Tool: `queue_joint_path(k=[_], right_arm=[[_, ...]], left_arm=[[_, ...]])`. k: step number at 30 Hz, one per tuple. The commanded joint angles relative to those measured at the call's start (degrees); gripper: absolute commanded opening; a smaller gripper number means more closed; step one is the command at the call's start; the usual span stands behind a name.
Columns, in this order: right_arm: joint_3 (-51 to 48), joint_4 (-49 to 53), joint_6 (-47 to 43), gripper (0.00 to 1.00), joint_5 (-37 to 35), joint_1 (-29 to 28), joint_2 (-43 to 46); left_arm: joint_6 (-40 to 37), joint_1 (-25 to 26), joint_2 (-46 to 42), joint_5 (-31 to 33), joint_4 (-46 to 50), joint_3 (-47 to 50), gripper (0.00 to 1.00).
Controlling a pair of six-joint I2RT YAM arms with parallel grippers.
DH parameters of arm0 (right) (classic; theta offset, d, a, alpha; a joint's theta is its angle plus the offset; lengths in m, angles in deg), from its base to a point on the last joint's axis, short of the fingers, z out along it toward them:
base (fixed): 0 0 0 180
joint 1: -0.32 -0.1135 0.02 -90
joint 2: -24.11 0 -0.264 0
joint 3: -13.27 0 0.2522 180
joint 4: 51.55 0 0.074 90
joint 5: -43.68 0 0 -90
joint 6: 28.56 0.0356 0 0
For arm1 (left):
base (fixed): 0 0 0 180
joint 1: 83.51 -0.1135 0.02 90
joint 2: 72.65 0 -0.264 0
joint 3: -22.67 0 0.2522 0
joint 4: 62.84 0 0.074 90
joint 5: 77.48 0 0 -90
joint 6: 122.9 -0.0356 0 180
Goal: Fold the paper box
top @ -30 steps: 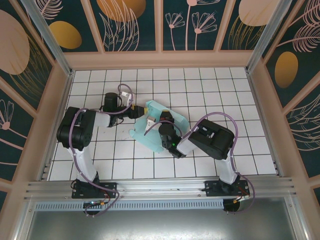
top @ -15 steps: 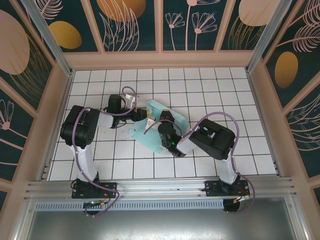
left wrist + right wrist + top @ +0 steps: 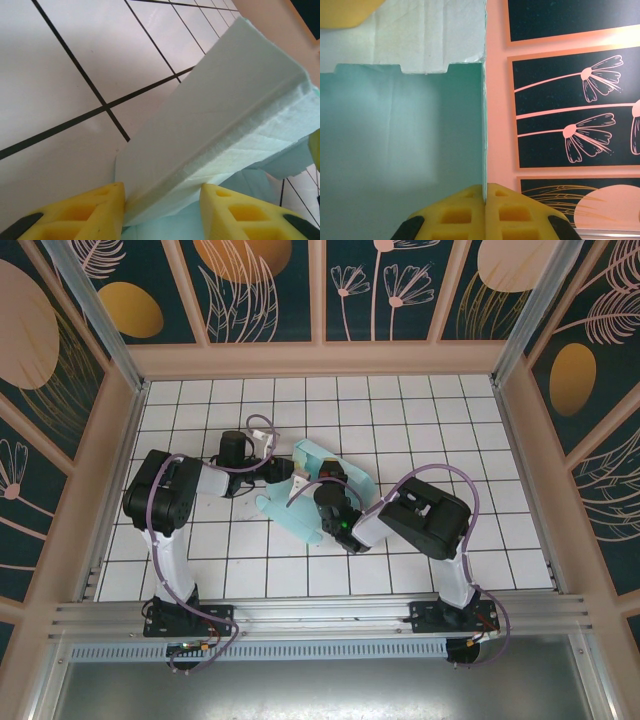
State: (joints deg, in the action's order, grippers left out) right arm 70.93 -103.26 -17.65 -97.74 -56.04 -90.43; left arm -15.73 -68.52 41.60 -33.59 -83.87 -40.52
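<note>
Right wrist cam, bottom of frame: we see the right gripper [image 3: 484, 189] pinched tight on a thin edge of the paper box [image 3: 400, 150]. Left wrist cam has the left gripper [image 3: 161, 192] straddling a folded side, and we can't tell if it's squeezing.

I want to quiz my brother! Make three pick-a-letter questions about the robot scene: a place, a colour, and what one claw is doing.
1. Where is the pale mint-blue card paper box? A) on the white tiled table, B) in a drawer, C) on a chair.
2. What colour are the right gripper's fingers? A) red, B) purple, C) yellow.
3. The right gripper is: A) wide open, B) shut on the box's edge, C) holding a cup.
Answers: 1 A, it lies on the tiles; 2 C, the right wrist view shows yellow fingers; 3 B, the fingers meet with the card edge running between them.
</note>
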Motion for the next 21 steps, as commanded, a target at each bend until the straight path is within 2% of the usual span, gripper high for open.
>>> queue_joint_path(k=[1,4,7,21], right_arm=[[1.3,3.0,2.3,0.0,0.3,-0.4,0.9],[2.2,5.8,4.4,0.0,0.3,-0.5,1.4],[3.8,11.7,8.5,0.0,0.9,-0.4,2.3],[7.3,22.6,16.3,0.0,3.3,-0.6,3.6]], left_arm=[[0.2,0.3,-1.9,4.4,-2.0,0.7,0.44],[0.6,0.3,-3.0,5.5,-4.2,2.0,0.47],[0.8,0.3,-3.5,5.8,-5.6,2.9,0.47],[1.3,1.9,-2.5,5.6,-6.5,2.0,0.45]])
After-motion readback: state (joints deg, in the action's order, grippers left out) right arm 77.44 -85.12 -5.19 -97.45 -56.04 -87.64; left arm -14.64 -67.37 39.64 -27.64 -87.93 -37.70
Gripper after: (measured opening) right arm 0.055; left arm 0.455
